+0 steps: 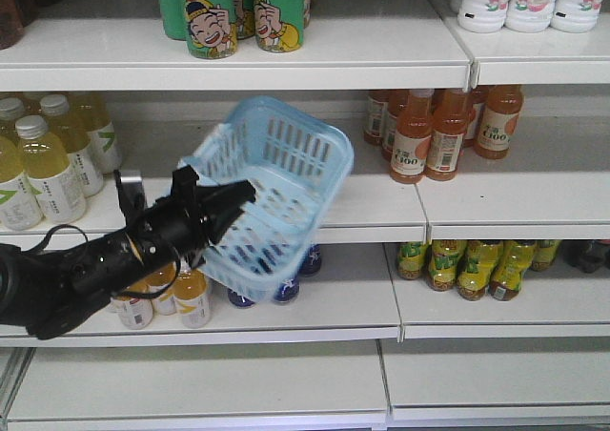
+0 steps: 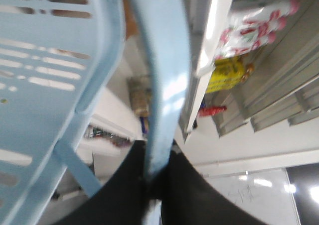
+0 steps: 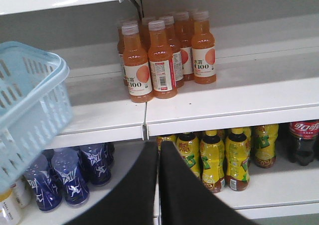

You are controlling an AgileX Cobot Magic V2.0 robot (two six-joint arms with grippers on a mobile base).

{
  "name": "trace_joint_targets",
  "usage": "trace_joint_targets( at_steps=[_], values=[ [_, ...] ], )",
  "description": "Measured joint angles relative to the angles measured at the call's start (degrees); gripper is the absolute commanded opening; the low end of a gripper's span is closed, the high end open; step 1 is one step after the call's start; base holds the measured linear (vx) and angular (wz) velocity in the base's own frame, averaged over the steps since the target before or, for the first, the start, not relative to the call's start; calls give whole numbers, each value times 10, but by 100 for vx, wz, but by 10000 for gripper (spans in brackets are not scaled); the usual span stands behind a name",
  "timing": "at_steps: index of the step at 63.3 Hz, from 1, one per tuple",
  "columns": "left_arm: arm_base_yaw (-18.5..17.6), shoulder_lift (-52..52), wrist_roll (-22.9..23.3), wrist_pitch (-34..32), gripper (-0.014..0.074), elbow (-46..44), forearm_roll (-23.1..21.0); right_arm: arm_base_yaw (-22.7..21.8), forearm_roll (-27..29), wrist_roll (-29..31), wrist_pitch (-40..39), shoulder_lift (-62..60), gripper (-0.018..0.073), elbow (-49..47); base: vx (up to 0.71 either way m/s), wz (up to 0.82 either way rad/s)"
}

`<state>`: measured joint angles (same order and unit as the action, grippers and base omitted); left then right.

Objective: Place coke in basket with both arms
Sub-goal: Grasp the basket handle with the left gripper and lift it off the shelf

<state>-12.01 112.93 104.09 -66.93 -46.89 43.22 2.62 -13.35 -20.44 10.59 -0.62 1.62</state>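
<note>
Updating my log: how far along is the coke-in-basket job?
Done: the left gripper is shut on the handle of the basket, held up tilted. In hand: the right gripper, shut and empty, faces the shelves. Left: no coke in the basket; picking and placing remain.

pale blue slotted basket [image 1: 286, 164] hangs tilted, its handle [image 2: 162, 85] pinched between left fingers [image 2: 199, 200].

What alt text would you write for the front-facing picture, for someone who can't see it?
The robot's left gripper, reaching in from the lower left, holds a pale blue basket tilted in the air before white shop shelves. Orange drink bottles stand on the shelf to its right, pale yellow bottles to its left.
</note>
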Motion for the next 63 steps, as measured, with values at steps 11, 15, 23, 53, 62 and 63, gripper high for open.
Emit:
trace_joint_targets(
  at_steps=[11,15,23,53,62,63],
  values=[
    [-6,-15,44,12,-8,70,136,0,0,0,0,0,-4,0,0,0],
    [-10,-32,54,17,-8,94,155,0,0,0,0,0,-4,0,0,0],
    [-24,-84,57,23,-8,130,175,0,0,0,0,0,-4,0,0,0],
    [-100,-292,64,16,-8,145,187,0,0,0,0,0,-4,0,0,0],
    [-103,-334,65,14,-8,145,189,0,0,0,0,0,-4,0,0,0],
    [-103,-337,65,14,-8,145,189,0,0,0,0,0,-4,0,0,0]
  ],
)
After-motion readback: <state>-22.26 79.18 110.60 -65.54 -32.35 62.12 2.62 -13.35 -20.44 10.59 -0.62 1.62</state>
